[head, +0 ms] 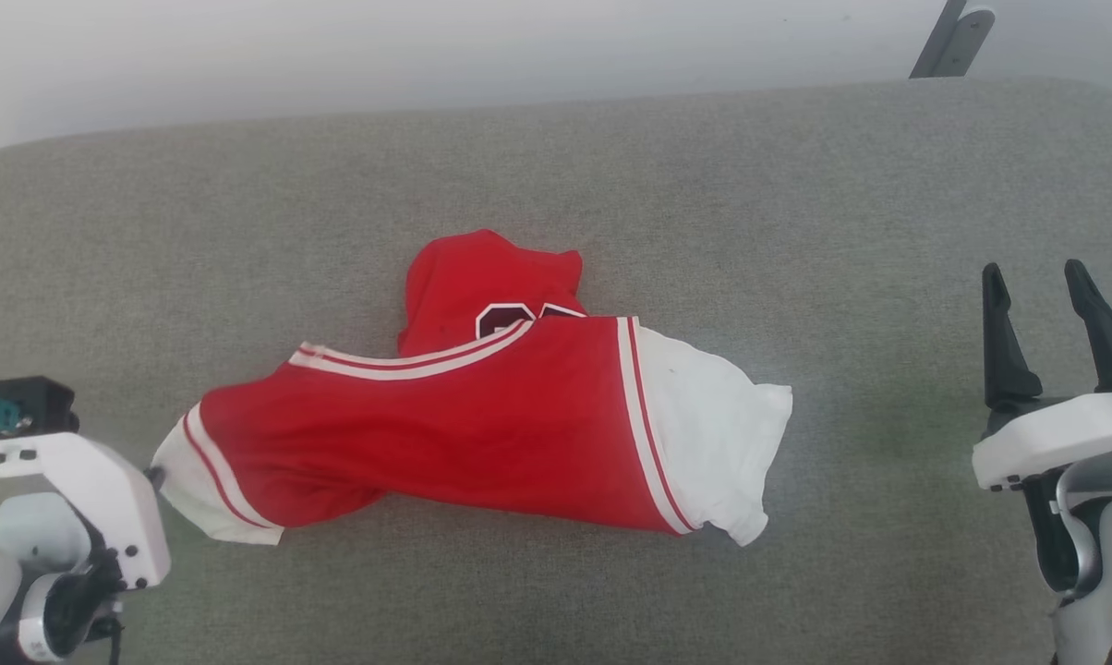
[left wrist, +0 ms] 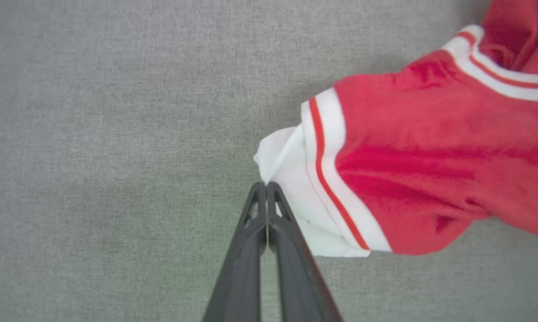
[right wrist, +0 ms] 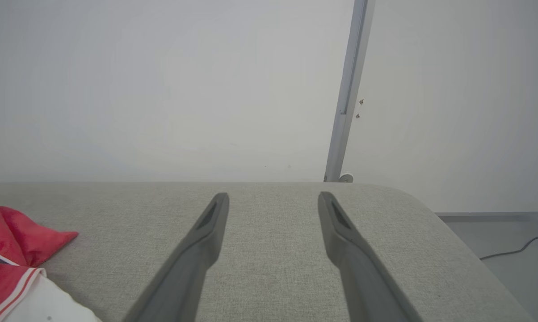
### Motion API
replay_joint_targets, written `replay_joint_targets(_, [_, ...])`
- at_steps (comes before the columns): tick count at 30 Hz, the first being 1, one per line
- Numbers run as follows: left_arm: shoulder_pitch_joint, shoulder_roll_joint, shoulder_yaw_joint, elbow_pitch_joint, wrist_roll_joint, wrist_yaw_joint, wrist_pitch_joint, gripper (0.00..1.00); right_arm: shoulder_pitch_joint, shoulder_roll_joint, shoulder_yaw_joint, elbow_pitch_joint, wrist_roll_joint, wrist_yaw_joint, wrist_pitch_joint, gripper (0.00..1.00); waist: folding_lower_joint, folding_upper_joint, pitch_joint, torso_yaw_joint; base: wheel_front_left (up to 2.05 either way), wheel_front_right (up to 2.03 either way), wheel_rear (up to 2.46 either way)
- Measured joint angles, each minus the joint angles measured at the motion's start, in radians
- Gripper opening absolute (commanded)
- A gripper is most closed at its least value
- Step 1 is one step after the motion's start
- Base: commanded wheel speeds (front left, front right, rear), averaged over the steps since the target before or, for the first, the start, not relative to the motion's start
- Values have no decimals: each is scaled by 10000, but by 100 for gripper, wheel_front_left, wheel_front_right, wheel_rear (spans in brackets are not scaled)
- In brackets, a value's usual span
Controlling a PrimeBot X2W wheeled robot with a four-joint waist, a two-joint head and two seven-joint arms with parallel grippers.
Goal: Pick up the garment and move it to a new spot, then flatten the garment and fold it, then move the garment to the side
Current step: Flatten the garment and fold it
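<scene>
Lying crumpled across the middle of the grey fabric bench [head: 242, 231], the shirt [head: 445, 434] is red with white short sleeves and white-and-red striped trim at the armholes and neck. One white sleeve points toward the robot's right and the other toward its left. Part of the red body is bunched up behind the neck trim. Dark, white-outlined characters [head: 519, 319] peek over that trim: two rounded shapes, cut off by the fold and not readable.

The left gripper [left wrist: 266, 187] sits at the shirt's left sleeve [left wrist: 296, 179]. Its fingers are pressed tight together, with the tips right at the sleeve's white edge and the cloth touching the side of one finger. Whether any fabric is pinched between them cannot be told.

The right gripper [head: 1036, 277] hovers over the bench's right side, well apart from the shirt — fingers spread wide, with nothing between them.

Beyond the bench stand a pale wall [right wrist: 161, 89] and a grey pole [right wrist: 347, 89]. A dark cable [right wrist: 514, 250] lies on the floor [right wrist: 474, 223].
</scene>
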Motion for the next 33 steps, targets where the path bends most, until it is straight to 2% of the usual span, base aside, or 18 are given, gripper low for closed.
replay_joint_targets(5, [-243,-167,-86,-132,-38,-148,35,0,-66,-13,40,33,13,0,-4,100,0,0,23,13,0,0,0])
replay_joint_targets(6, [-266,-213,-119,-136,-42,-148,81,4,-70,-10,56,42,15,0,-4,100,0,0,30,11,0,0,0])
replay_joint_targets(7, [-276,-259,-153,-134,-44,-159,96,30,-72,-12,61,52,15,0,-12,100,1,0,39,10,0,0,0])
replay_joint_targets(8, [-292,-299,-178,-123,-58,-159,100,46,-79,-12,71,56,15,0,-13,100,0,0,46,9,0,0,0])
replay_joint_targets(10, [-385,-401,-205,-104,-140,-163,203,100,-126,-10,105,86,15,0,-17,100,1,0,65,9,0,0,0])
replay_joint_targets(15, [-427,-362,-182,-215,-265,-171,389,100,-146,-15,105,107,36,0,-33,100,0,0,109,16,0,0,0])
replay_joint_targets(19, [-438,-130,-236,-318,-245,-23,744,100,-146,-17,88,90,46,0,-54,100,0,0,182,21,0,0,0])
replay_joint_targets(24, [-443,-111,-215,-151,-357,63,963,100,-155,-13,109,71,58,0,-54,100,0,0,319,-27,0,0,0])
replay_joint_targets(29, [-446,-232,-205,288,-506,13,1053,100,-160,-77,71,44,90,0,-54,100,0,0,488,-76,0,0,0])
replay_joint_targets(32, [-518,-449,-203,573,-817,-178,1129,100,-159,-109,48,0,92,0,-44,100,0,0,581,-84,0,0,0])
replay_joint_targets(33, [-518,-449,-203,573,-817,-178,1129,62,-159,-109,48,0,92,0,-44,100,0,0,581,-84,0,0,0])
